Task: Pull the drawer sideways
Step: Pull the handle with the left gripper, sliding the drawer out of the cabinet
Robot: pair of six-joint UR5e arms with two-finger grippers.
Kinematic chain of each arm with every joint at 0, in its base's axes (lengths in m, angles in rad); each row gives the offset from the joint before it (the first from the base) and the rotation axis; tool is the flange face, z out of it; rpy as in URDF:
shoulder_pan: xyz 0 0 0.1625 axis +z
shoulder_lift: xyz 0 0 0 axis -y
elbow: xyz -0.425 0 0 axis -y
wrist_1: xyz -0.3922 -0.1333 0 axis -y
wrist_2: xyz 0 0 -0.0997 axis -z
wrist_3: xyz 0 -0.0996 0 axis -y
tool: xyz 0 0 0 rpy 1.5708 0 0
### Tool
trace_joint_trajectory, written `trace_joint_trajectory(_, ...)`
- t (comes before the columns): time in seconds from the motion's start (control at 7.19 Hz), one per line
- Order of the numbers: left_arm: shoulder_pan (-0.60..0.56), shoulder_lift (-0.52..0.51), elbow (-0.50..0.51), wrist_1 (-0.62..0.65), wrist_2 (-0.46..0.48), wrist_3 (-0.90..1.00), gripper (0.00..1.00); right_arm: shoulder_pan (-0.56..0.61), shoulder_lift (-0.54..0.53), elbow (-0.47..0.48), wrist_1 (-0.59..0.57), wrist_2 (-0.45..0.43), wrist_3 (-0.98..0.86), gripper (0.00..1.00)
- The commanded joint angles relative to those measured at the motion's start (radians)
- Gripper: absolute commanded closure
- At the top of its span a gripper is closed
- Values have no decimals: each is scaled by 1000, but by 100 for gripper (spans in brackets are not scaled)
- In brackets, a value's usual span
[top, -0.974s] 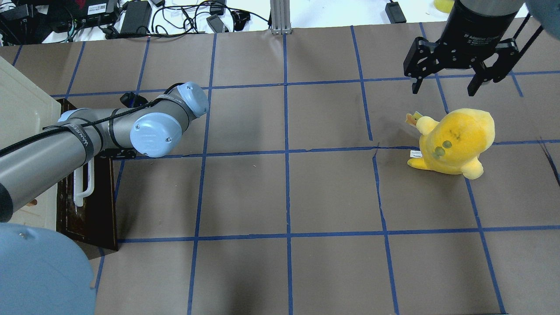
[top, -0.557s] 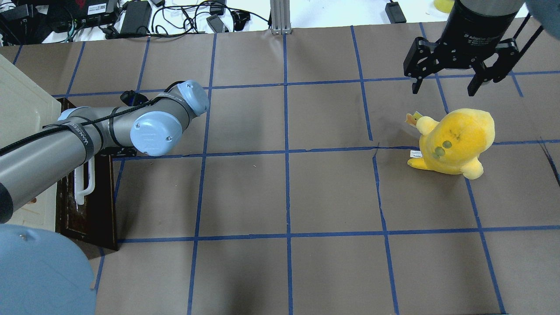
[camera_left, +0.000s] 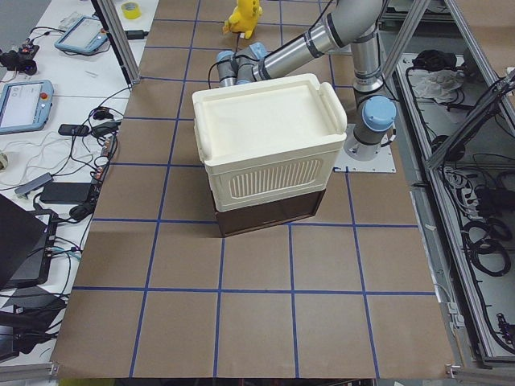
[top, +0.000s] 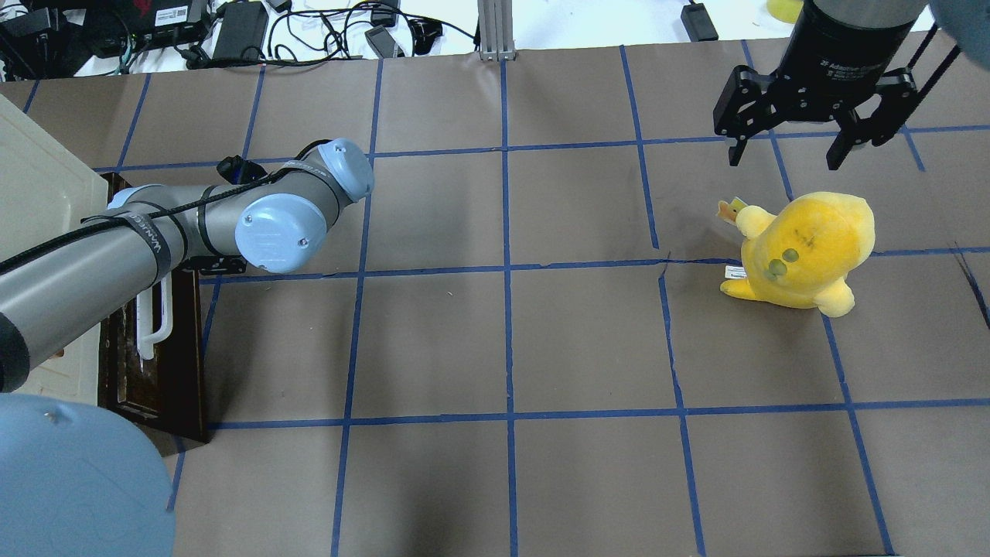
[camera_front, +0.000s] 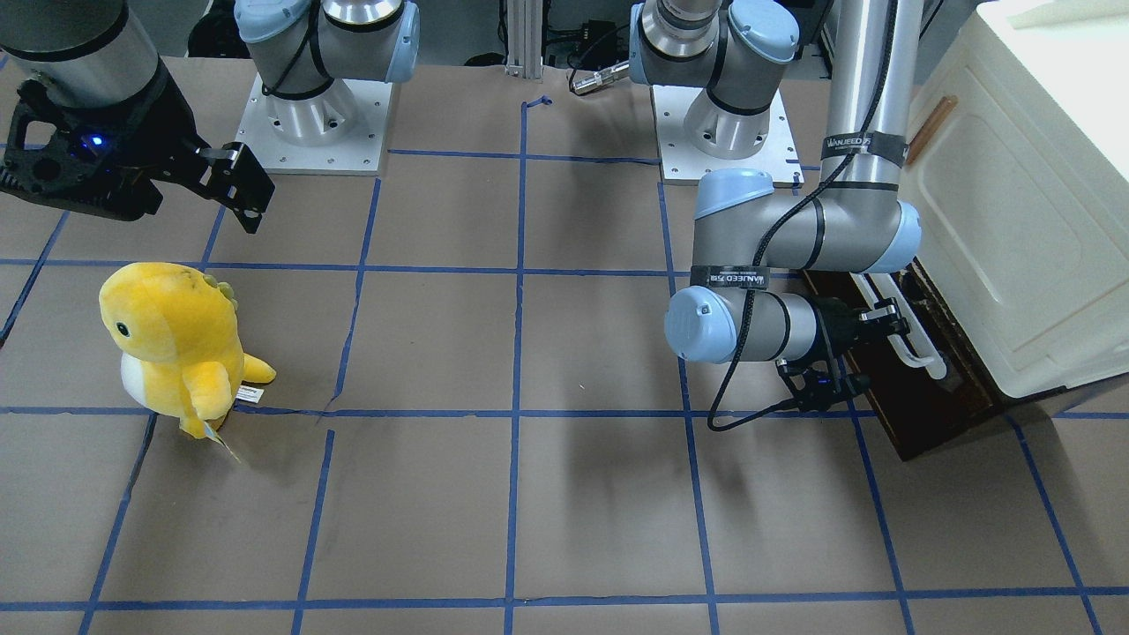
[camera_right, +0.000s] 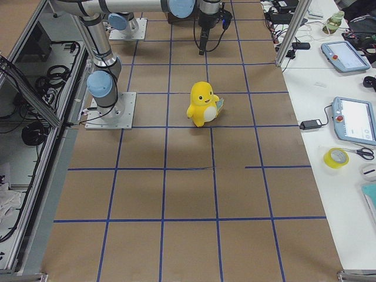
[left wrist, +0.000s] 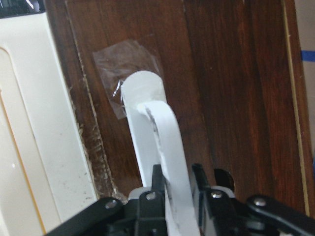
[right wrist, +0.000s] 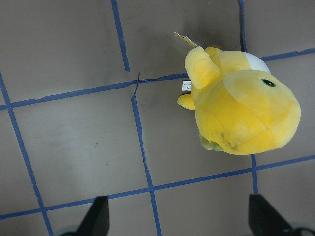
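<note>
The dark brown drawer (top: 178, 371) stands at the table's left edge, under a cream cabinet (top: 39, 186). Its front also shows in the front-facing view (camera_front: 917, 414) and the left wrist view (left wrist: 231, 73). Its interior does not show. My left gripper (left wrist: 174, 196) is shut on the long white bar handle (left wrist: 162, 132), near one end of it. In the front-facing view the left gripper (camera_front: 882, 322) sits against the handle (camera_front: 917, 353). In the overhead view my arm hides this grip, and only the handle's lower part (top: 158, 317) shows. My right gripper (top: 789, 158) is open and empty, high above the table's far right.
A yellow plush toy (top: 804, 247) stands on the table under the right gripper, and also shows in the right wrist view (right wrist: 241, 113). The cream cabinet (camera_front: 1014, 220) has a small tan handle (camera_front: 926, 128). Cables and electronics lie beyond the table's far edge (top: 255, 31).
My left arm's elbow and wrist have shifted slightly to the right and away. The white handle sits a little further right with it. The right arm and the plush have not moved.
</note>
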Motion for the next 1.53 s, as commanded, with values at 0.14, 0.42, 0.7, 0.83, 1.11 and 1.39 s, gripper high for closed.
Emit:
trace_joint_trajectory(0.14, -20, 0, 13, 3, -31, -2, 87, 0, 0, 0, 0, 0, 0, 0)
trace_joint_trajectory(0.42, -23, -1, 18, 3, -38, -2, 87, 0, 0, 0, 0, 0, 0, 0)
trace_joint_trajectory(0.7, -55, -4, 36, 6, -38, -2, 87, 0, 0, 0, 0, 0, 0, 0)
trace_joint_trajectory(0.83, -60, -6, 46, 7, -60, -2, 87, 0, 0, 0, 0, 0, 0, 0)
trace_joint_trajectory(1.11, -64, -6, 52, 10, -65, -2, 87, 0, 0, 0, 0, 0, 0, 0)
trace_joint_trajectory(1.39, -79, -9, 58, 58, -91, 0, 87, 0, 0, 0, 0, 0, 0, 0)
